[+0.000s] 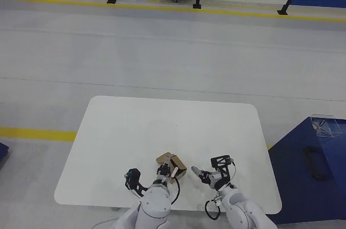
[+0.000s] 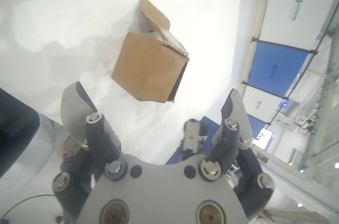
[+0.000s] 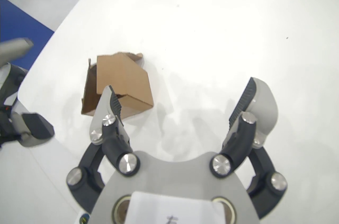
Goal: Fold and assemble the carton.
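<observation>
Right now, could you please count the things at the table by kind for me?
Carton: 1
Pincers: 2, the left pincer and the right pincer, both open
Table: 1
Total: 4

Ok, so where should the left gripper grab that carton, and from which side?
Likely mid-body, coming down from above and pinching across the carton's closed flat panels. One end carries a loose rounded flap and another side gapes open, so those would probably give. The left gripper is open, facing it.
</observation>
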{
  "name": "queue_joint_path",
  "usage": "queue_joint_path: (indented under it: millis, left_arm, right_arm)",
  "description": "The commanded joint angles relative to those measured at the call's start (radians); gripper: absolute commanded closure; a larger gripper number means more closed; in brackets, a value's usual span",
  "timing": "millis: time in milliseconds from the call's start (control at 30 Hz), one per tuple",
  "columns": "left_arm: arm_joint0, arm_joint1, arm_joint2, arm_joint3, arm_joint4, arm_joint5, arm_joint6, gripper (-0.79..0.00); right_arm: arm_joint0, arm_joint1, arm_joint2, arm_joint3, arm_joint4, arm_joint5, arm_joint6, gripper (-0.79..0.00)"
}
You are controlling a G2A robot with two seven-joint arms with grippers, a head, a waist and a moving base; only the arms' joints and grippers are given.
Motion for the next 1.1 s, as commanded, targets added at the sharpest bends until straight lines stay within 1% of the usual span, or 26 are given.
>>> queue_joint_path:
  millis: [0, 133, 300, 367, 467, 633, 733, 867, 933, 1067]
  left_arm:
    - [0.033, 0.004, -0.033, -0.035, -0.005, -0.028, -0.035, -0.785]
    - [0.072, 0.008, -0.066, -0.061, -0.012, -0.058, -0.100, -0.785]
    - [0.091, 0.005, -0.070, -0.068, 0.005, -0.051, -0.126, -0.785]
    - [0.097, 0.003, -0.067, -0.064, 0.017, -0.054, -0.127, -0.785]
    - [0.103, 0.000, -0.068, -0.060, 0.027, -0.058, -0.133, -0.785]
    - [0.123, -0.005, -0.074, -0.066, 0.034, -0.068, -0.148, -0.785]
    - [0.134, -0.006, -0.082, -0.074, 0.036, -0.081, -0.169, -0.785]
    - [0.162, -0.004, -0.104, -0.100, 0.037, -0.092, -0.209, -0.785]
    - [0.181, -0.002, -0.122, -0.112, 0.028, -0.088, -0.213, -0.785]
    - [0.181, -0.002, -0.122, -0.112, 0.028, -0.088, -0.213, -0.785]
  right_arm:
    - [0.014, -0.002, -0.023, 0.016, -0.032, 0.007, 0.039, -0.785]
    - [0.090, -0.019, -0.105, 0.099, -0.115, 0.074, 0.051, -0.785]
    - [0.185, -0.045, -0.177, 0.204, -0.125, 0.124, 0.015, -0.785]
    - [0.214, -0.053, -0.191, 0.231, -0.105, 0.119, 0.011, -0.785]
    - [0.262, -0.065, -0.201, 0.275, -0.092, 0.152, -0.006, -0.785]
    - [0.353, -0.094, -0.225, 0.350, -0.003, 0.181, -0.036, -0.785]
    - [0.401, -0.112, -0.251, 0.399, 0.057, 0.164, -0.025, -0.785]
    - [0.463, -0.135, -0.287, 0.478, 0.078, 0.167, -0.044, -0.785]
    - [0.486, -0.146, -0.298, 0.511, 0.092, 0.175, -0.061, -0.785]
    - [0.488, -0.153, -0.286, 0.520, 0.133, 0.172, -0.074, -0.785]
